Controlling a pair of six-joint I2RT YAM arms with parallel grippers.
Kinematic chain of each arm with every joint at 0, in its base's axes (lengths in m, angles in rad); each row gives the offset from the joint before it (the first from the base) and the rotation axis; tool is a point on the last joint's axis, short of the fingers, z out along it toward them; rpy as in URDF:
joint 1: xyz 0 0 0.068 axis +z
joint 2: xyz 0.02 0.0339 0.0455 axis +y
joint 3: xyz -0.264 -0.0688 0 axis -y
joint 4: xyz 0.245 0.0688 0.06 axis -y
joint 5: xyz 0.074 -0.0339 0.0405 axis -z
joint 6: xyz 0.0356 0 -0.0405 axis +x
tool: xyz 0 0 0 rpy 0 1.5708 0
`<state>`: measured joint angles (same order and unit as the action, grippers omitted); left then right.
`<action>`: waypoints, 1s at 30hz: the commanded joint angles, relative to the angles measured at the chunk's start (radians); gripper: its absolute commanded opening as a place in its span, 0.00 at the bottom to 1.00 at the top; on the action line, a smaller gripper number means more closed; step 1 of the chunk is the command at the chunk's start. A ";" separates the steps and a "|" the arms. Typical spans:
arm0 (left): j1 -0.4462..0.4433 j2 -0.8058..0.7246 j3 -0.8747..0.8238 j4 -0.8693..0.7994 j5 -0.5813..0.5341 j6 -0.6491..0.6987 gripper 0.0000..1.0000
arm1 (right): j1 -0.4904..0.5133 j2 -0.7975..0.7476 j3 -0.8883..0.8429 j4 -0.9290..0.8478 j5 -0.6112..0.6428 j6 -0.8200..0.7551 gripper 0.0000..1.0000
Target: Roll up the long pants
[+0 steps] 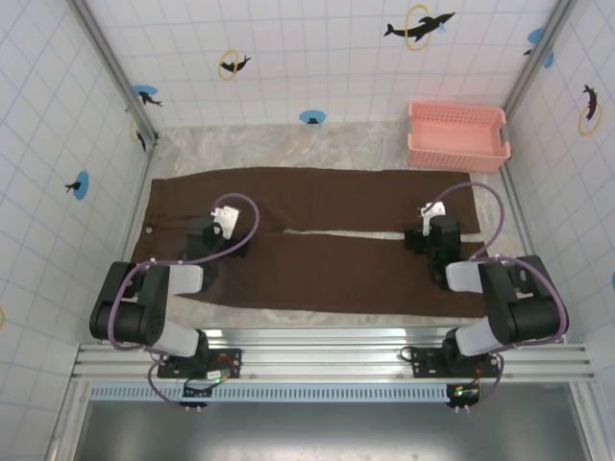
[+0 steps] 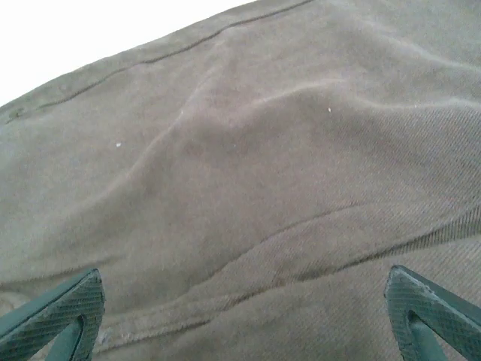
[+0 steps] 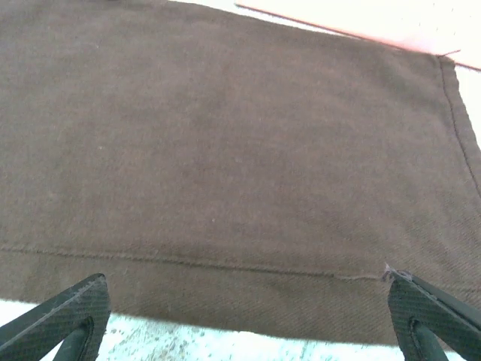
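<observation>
Gaping wide, left fingers (image 2: 64, 312) and right fingers (image 3: 68, 316) hang over the long pants (image 1: 327, 277); overhead, a pink basket (image 1: 452, 156) appears

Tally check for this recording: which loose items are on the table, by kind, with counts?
Dark brown cloth long pants: 1
Pink plastic lattice basket: 1
Total: 2

Dark brown long pants (image 1: 336, 192), pink basket (image 1: 456, 109), white grid-tiled walls (image 1: 317, 67) with black dolphins (image 1: 420, 27)
</observation>
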<state>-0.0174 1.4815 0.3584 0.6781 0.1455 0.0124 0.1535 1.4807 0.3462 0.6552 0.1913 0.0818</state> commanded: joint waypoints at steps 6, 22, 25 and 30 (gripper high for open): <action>0.014 0.034 0.042 0.150 0.044 0.078 0.97 | -0.013 0.038 0.057 0.166 0.040 -0.053 0.98; 0.014 0.035 0.045 0.148 0.045 0.078 0.97 | -0.013 0.038 0.058 0.167 0.039 -0.054 0.98; 0.010 -0.032 0.112 -0.034 0.084 0.099 0.97 | -0.007 -0.025 0.102 0.052 0.045 -0.059 0.98; -0.003 -0.155 0.517 -0.682 0.004 0.046 0.98 | 0.008 -0.241 0.323 -0.450 -0.003 -0.025 1.00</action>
<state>-0.0177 1.4223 0.6827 0.3481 0.1738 0.0784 0.1474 1.3693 0.5617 0.4259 0.2085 0.0360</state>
